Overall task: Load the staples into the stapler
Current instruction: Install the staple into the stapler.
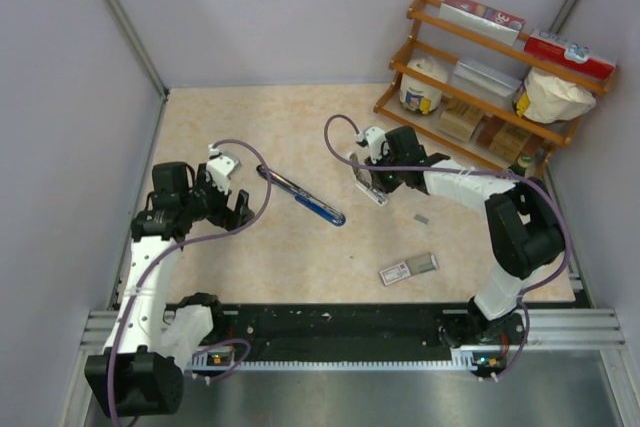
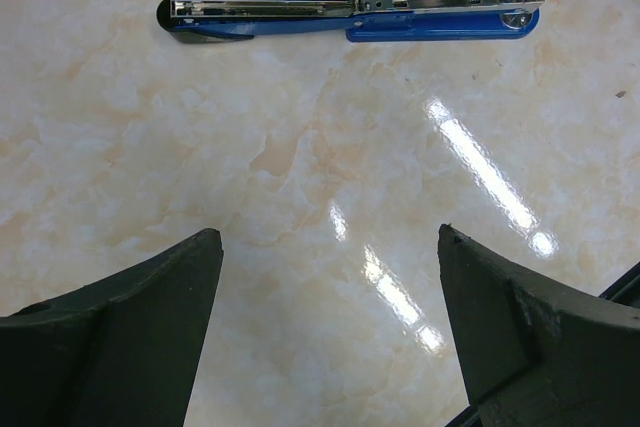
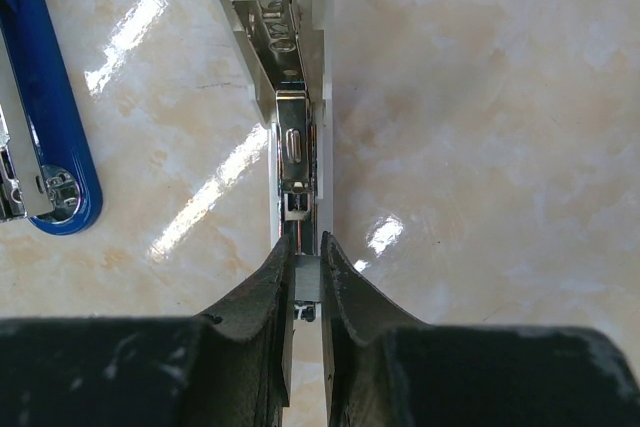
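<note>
The blue stapler (image 1: 300, 197) lies opened out flat in the middle of the table, its metal channel facing up; it also shows in the left wrist view (image 2: 350, 15) and at the left edge of the right wrist view (image 3: 45, 117). My left gripper (image 2: 330, 237) is open and empty, a short way to the left of it (image 1: 235, 209). My right gripper (image 3: 305, 247) is shut on a short silvery strip of staples (image 3: 308, 287). It holds the strip right over the open channel of the white stapler (image 3: 295, 97), not the blue one.
The red-and-white staples box with its grey tray (image 1: 408, 268) lies near the front right. A small grey piece (image 1: 422, 217) lies on the table beside the right arm. A wooden shelf (image 1: 490, 77) with boxes and jars stands at the back right.
</note>
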Motion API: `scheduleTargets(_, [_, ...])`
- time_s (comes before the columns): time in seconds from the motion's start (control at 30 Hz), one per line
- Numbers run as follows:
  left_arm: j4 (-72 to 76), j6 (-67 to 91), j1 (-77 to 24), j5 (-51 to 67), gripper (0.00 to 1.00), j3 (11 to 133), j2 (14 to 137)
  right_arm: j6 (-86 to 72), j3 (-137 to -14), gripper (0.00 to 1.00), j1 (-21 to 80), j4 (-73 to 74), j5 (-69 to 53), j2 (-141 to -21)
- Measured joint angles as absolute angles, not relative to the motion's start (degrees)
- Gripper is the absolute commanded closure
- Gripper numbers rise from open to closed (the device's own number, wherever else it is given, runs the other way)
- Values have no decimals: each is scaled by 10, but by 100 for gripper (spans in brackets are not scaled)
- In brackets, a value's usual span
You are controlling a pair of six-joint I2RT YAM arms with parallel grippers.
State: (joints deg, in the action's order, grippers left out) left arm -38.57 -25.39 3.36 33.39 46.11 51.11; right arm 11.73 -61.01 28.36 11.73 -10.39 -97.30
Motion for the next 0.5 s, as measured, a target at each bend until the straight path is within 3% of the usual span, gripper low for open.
scheduleTargets(0.5, [-384, -254, 35, 336, 8, 456, 511, 118, -610, 89, 284, 118, -109, -973])
